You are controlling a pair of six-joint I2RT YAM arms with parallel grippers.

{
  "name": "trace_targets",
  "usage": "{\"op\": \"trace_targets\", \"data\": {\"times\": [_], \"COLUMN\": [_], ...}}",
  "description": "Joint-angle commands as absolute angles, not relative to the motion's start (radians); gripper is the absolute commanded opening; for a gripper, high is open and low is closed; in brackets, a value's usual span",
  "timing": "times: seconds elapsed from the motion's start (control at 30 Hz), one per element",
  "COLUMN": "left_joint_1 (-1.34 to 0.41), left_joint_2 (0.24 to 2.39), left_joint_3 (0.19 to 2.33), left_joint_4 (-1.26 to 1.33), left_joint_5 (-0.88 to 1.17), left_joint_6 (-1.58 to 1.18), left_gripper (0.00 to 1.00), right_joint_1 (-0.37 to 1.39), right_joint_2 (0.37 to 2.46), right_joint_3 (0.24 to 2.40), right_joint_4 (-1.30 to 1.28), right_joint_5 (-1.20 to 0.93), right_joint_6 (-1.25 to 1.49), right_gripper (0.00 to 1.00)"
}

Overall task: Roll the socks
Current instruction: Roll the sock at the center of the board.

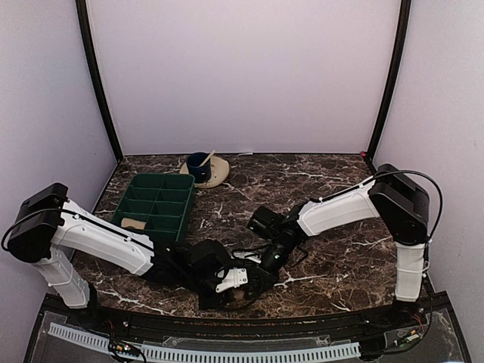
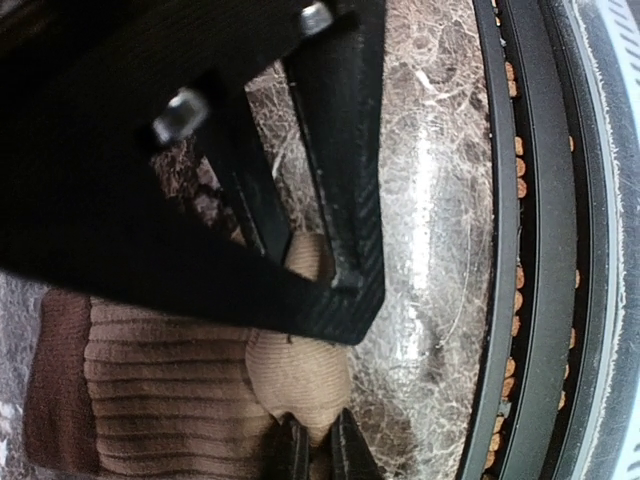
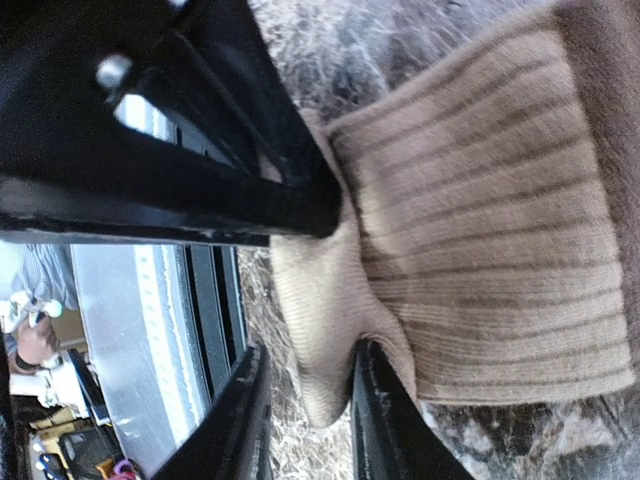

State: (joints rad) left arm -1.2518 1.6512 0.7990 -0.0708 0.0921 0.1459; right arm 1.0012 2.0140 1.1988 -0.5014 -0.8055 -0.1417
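Two socks can be counted. One tan-beige ribbed cloth sock (image 3: 490, 230) is laid flat on the dark brown marble-patterned table (image 1: 333, 249) near its front edge, between the two arms. One short tan roll (image 1: 134, 222) is seated in the near-left corner compartment of the single green plastic tray (image 1: 162, 176), which is divided into a grid of square cells. The flat sock is knitted in fine parallel ribs over most of its length. It is finished at one end with a dark brown band (image 2: 55, 380), and the other end is smoother and bunched into a soft fold. Both pincers are met at that fold. The left gripper (image 2: 305, 262) has its two black, matte, flat-sided fingers closed around the bunched tan cloth, which is seen bulging between them in the left wrist view. The right gripper (image 2: 318, 445) is opening around the same sock just beside it, its narrow black tips being a little apart with cloth between. At the far edge of the table, well apart from the sock, one beige round saucer (image 1: 219, 172) is set with one dark blue cup (image 1: 199, 162) on it, and a thin pale stick (image 1: 209, 156) is leaned in the cup.
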Motion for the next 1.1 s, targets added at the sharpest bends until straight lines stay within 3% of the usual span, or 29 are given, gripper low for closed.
{"op": "trace_targets", "data": {"times": [0.0, 0.6, 1.07], "left_joint_1": [-1.218, -1.105, -0.972], "left_joint_2": [1.68, 1.724, 1.825], "left_joint_3": [0.807, 0.876, 0.973], "left_joint_4": [-0.149, -0.249, -0.367], "left_joint_5": [0.197, 0.429, 0.715], "left_joint_6": [0.141, 0.141, 0.163], "left_gripper": [0.0, 0.0, 0.0], "right_joint_1": [0.99, 0.905, 0.89], "right_joint_2": [2.016, 1.88, 1.734], "right_joint_3": [1.119, 0.966, 0.8], "right_joint_4": [-0.508, -0.286, -0.095], "right_joint_5": [-0.719, -0.725, -0.54], "right_joint_6": [-0.118, 0.019, 0.118], "right_gripper": [0.29, 0.33, 0.3]}}
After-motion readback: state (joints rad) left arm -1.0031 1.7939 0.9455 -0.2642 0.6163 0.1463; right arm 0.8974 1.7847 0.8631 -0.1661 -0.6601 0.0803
